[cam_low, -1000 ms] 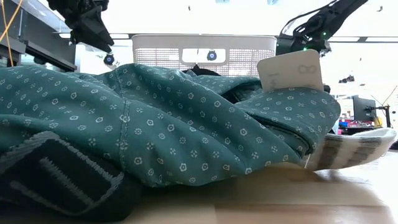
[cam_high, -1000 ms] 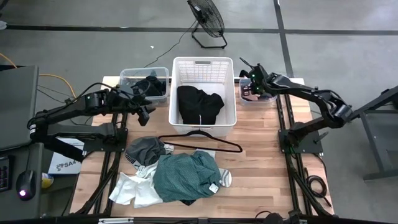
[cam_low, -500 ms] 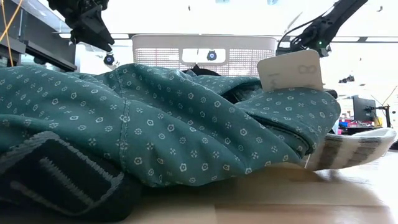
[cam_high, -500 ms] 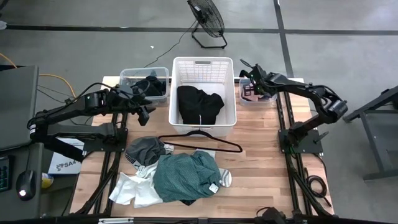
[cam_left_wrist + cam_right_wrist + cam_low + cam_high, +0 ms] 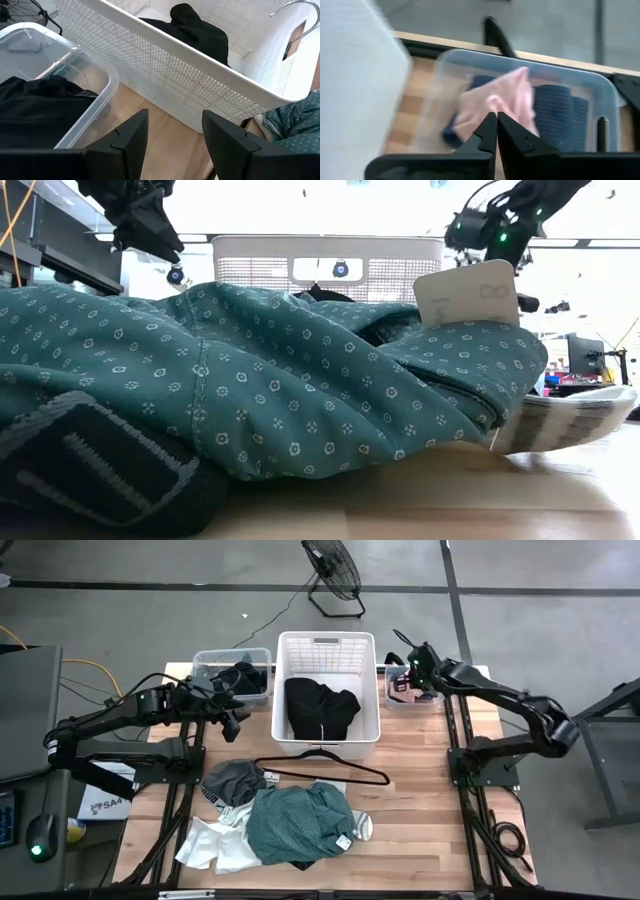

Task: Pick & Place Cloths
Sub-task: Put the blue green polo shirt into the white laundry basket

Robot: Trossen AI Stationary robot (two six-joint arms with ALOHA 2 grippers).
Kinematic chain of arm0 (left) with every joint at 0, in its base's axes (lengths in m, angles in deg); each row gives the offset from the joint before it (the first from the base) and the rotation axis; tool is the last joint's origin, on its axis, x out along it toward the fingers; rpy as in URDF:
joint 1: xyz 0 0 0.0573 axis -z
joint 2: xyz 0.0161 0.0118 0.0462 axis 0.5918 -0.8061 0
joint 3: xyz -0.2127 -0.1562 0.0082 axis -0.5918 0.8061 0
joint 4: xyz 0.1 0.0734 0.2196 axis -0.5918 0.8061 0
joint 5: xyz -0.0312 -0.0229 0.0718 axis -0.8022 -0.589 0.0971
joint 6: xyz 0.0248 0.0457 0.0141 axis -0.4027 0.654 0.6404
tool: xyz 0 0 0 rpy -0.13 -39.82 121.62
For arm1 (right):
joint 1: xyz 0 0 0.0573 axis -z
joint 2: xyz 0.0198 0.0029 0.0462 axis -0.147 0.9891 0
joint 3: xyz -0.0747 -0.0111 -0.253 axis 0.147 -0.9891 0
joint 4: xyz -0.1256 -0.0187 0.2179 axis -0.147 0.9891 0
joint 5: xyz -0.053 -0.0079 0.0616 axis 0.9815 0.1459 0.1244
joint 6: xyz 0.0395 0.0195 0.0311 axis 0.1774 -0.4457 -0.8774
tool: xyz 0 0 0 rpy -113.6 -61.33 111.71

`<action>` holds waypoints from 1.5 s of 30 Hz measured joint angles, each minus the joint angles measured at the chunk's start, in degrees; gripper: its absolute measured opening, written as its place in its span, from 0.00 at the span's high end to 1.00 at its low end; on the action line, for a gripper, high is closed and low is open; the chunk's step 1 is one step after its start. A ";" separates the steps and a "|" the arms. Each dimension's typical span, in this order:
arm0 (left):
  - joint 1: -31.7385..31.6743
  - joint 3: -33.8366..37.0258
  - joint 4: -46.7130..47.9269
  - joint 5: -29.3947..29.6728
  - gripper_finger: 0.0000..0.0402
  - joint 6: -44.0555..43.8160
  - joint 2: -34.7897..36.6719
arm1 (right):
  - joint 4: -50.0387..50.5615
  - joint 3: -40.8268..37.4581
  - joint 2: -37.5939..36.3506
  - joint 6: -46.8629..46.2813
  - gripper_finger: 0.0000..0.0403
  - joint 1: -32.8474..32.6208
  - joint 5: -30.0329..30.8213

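Note:
A pile of cloths lies on the near part of the table: a large teal-green patterned one [image 5: 300, 825] on top, a grey one [image 5: 232, 780] and a white one [image 5: 215, 845] beside it. A black cloth [image 5: 318, 708] lies in the white basket [image 5: 327, 645]. More black cloth [image 5: 30, 105] fills the left clear bin [image 5: 205, 660]. A pink cloth [image 5: 495, 102] and a navy one [image 5: 555, 110] lie in the right clear bin [image 5: 600, 90]. My left gripper [image 5: 172, 135] hangs open between the left bin and the basket. My right gripper [image 5: 496, 120] is shut, raised above the right bin.
A thin black wire hanger [image 5: 320, 765] lies on the wood between the basket and the pile. A floor fan [image 5: 335, 570] stands beyond the far edge. Bare wood shows on the table's right half [image 5: 420, 790].
My right arm has swung at its elbow, first inward, then out toward the right. Its gripper has stayed over the right bin and risen a little in the low view. The left arm and all the cloths have kept still.

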 joint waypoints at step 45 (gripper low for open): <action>37.27 0.04 -13.56 -4.24 0.55 6.00 -23.34 | 15.92 0.00 -15.33 -18.95 0.99 -58.25 13.97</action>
